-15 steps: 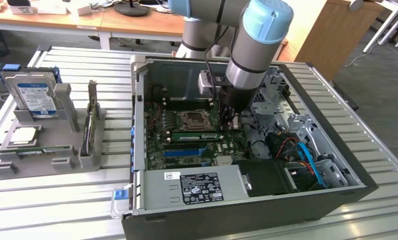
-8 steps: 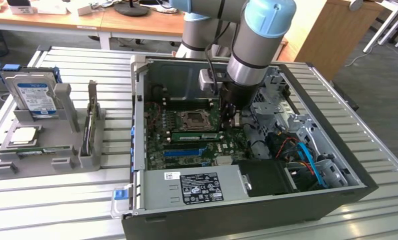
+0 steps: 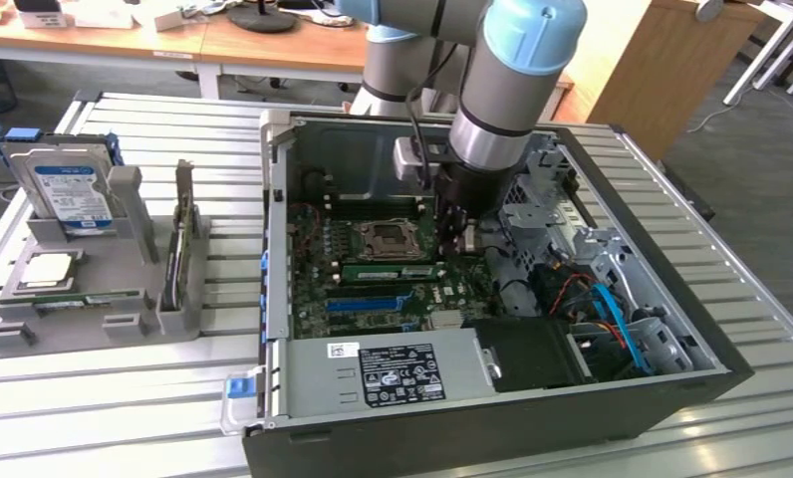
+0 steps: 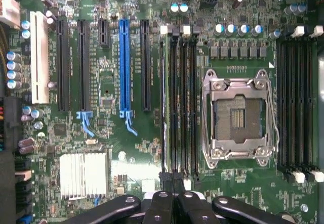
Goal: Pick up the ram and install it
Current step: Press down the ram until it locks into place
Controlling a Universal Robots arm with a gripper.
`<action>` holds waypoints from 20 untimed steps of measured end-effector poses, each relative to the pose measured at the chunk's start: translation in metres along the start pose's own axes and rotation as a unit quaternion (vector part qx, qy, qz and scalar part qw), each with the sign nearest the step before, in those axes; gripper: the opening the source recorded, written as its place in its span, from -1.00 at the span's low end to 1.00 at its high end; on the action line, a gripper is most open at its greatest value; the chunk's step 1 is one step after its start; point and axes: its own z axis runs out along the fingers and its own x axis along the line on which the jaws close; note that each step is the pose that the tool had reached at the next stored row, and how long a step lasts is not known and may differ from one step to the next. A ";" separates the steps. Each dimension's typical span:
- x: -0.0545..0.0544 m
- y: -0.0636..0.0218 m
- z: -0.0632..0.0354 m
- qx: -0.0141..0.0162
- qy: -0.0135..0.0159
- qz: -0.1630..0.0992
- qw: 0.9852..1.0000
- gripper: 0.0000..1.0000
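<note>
The ram (image 3: 394, 271) is a thin green stick with a white label. It stands edge-up in a memory slot on the motherboard, just beside the empty processor socket (image 3: 386, 239). From the wrist camera I see the ram (image 4: 163, 102) edge-on, in the slot of its bank farthest from the socket (image 4: 238, 115). My gripper (image 3: 458, 237) reaches down into the open computer case at one end of that slot. Its black fingers (image 4: 162, 204) are shut together, the gripper (image 4: 169, 206) just past the stick's end. I cannot tell whether they touch it.
A grey parts tray (image 3: 51, 334) at the exterior view's left holds a blue-labelled hard drive (image 3: 71, 194) and a square silver processor (image 3: 45, 271). The case walls, drive cage (image 3: 556, 199), cables and power supply (image 3: 384, 363) crowd the board. A blue expansion slot (image 4: 124, 67) lies beside the memory bank.
</note>
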 end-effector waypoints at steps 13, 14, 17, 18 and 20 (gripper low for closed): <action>0.000 0.0303 0.0002 0.000 0.000 0.000 1.000 -0.79; 0.000 0.0325 0.0002 0.000 0.000 0.000 1.000 -0.79; 0.000 0.0390 0.0003 0.000 0.000 0.000 1.000 -0.79; 0.000 0.0415 0.0003 0.000 0.000 0.000 1.000 -0.79; 0.000 0.0470 0.0003 0.000 0.000 0.000 1.000 -0.79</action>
